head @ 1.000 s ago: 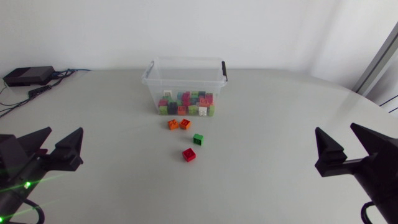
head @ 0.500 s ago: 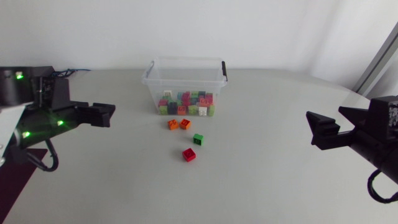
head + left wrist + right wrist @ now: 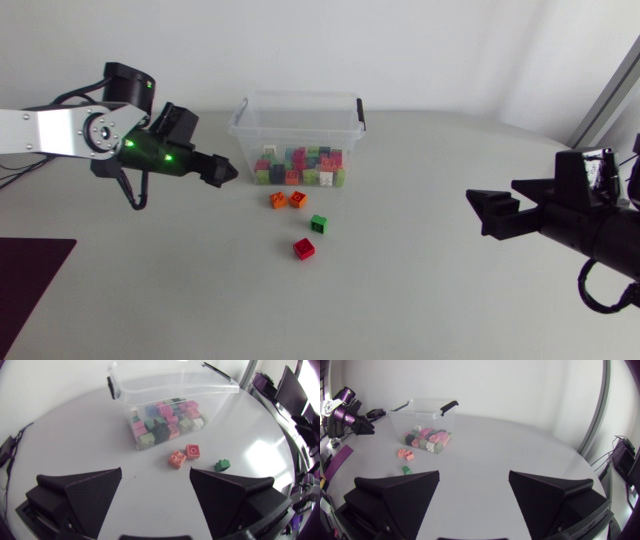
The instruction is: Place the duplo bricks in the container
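A clear plastic container (image 3: pixel 298 118) with black handle clips stands at the back middle of the table, holding several mixed duplo bricks (image 3: pixel 300 165). In front of it lie two orange bricks (image 3: pixel 279 199) (image 3: pixel 298 198), a green brick (image 3: pixel 319 223) and a red brick (image 3: pixel 304 248). My left gripper (image 3: pixel 226 172) hovers open just left of the container, with the orange bricks (image 3: pixel 177 458) and the green brick (image 3: pixel 222 465) ahead of its fingers (image 3: pixel 92 492). My right gripper (image 3: pixel 488 213) is open far to the right, empty, facing the container (image 3: pixel 422 415).
A dark purple mat (image 3: pixel 30 270) lies at the table's front left corner. Bare tabletop (image 3: pixel 420 270) stretches between the loose bricks and my right gripper. In the right wrist view my left arm (image 3: pixel 345 415) shows beyond the container.
My left arm came down from the front left and swung in towards the container's left side. My right gripper shifted a little inward to the left. The bricks have not moved.
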{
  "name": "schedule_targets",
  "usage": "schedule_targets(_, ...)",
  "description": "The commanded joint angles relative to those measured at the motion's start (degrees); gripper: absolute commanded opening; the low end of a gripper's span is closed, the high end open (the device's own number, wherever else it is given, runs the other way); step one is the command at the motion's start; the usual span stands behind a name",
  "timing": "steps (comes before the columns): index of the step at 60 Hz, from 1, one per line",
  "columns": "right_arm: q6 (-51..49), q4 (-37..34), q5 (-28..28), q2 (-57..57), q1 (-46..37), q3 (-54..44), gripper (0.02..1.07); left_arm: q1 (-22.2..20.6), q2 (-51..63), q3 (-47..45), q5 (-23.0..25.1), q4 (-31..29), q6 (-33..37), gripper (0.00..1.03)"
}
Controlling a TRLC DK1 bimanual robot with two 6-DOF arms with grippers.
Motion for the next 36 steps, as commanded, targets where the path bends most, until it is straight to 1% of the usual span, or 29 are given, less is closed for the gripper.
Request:
schedule_targets(1, 0.82, -1.36, -0.45, 2.19, 0.6, 2.29, 1.02, -1.7, 4.08, 3.68, -0.82, -0.66, 5.74, 0.95)
schedule_targets(3, 0.56, -2.06, -0.62, 3.16, 0.6, 2.82, 1.02, -2.05, 4.96, 4.38, -1.44, -0.83, 6.35, 0.95)
schedule_targets(9, -1.11, -4.7, -3.0, 6.06, 0.69, 5.02, 1.02, -3.1, 9.53, 7.28, -6.09, -0.92, 11.01, 0.95)
schedule_targets(14, -3.31, -5.14, -3.61, 7.12, 0.69, 5.63, 1.02, -2.66, 13.58, 10.36, -5.92, -2.94, 15.14, 0.95)
schedule_targets(18, -5.24, -5.31, -3.61, 7.38, 1.48, 5.9, 1.02, -2.14, 16.92, 12.73, -1.44, -6.11, 19.1, 0.95)
schedule_targets(21, -6.91, -5.84, -3.52, 7.73, 2.62, 6.25, 1.02, -1.78, 18.5, 12.99, 1.82, -6.81, 22.26, 0.95)
schedule_targets(29, -10.52, -8.57, -3.35, 9.58, 4.64, 8.18, 1.02, -1.87, 21.4, 13.7, 5.77, -7.25, 26.04, 0.95)
schedule_targets(33, -14.82, -11.73, -3.35, 11.6, 5.61, 9.68, 1.02, -1.96, 22.54, 14.05, 7.62, -7.34, 26.65, 0.94)
schedule_targets(36, -17.37, -12.43, -3.35, 13.36, 6.23, 9.94, 1.02, -1.87, 24.12, 15.01, 9.37, -7.51, 27.27, 0.92)
